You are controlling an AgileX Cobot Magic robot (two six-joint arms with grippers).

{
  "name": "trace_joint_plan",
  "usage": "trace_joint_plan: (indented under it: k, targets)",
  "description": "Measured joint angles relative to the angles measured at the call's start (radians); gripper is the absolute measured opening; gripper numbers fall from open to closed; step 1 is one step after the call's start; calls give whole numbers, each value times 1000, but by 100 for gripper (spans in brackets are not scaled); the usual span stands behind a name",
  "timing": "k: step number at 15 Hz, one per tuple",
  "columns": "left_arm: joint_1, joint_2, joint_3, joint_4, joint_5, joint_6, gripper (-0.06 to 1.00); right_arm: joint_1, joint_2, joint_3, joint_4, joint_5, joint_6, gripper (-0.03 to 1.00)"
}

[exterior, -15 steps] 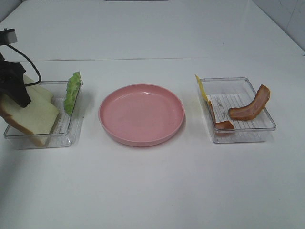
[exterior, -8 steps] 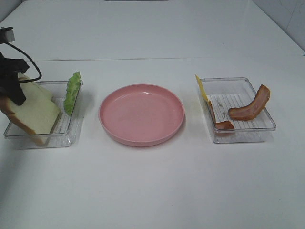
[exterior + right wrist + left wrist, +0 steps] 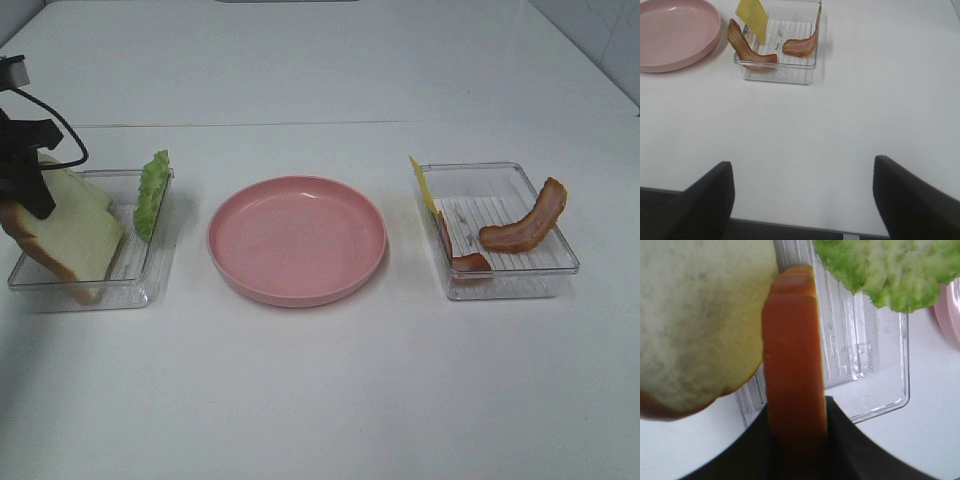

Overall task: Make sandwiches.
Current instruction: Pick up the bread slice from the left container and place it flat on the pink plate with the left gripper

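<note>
Jaws of my left gripper pinch the orange-brown crust of one bread slice, tilted in the left tray of clear ribbed plastic. A second slice, square, white, spongy, leans behind; one ruffled green lettuce leaf stands beside. My right gripper hangs spread wide, empty. Two curled bacon strips and one thin yellow cheese square occupy the right tray; one round pink plate lies between.

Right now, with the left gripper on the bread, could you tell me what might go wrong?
The left gripper pinches only the crust edge of the square white bread slice, so it may slip. Lifting could also nudge the ruffled green lettuce leaf leaning against the wall of the clear plastic tray.
</note>
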Motion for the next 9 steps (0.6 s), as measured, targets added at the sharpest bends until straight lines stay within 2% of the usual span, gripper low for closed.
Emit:
trace_joint_plan:
  k: [5,6,9]
  targets:
    - [0,-137,-67,-60,61,-13,20,0,0,0,0,0,0,75]
    - [0,-206,-108,-114,112,-17,20,0,0,0,0,0,0,75]
    - [-19,-242,-168,-313,132,28,20,0,0,0,0,0,0,75]
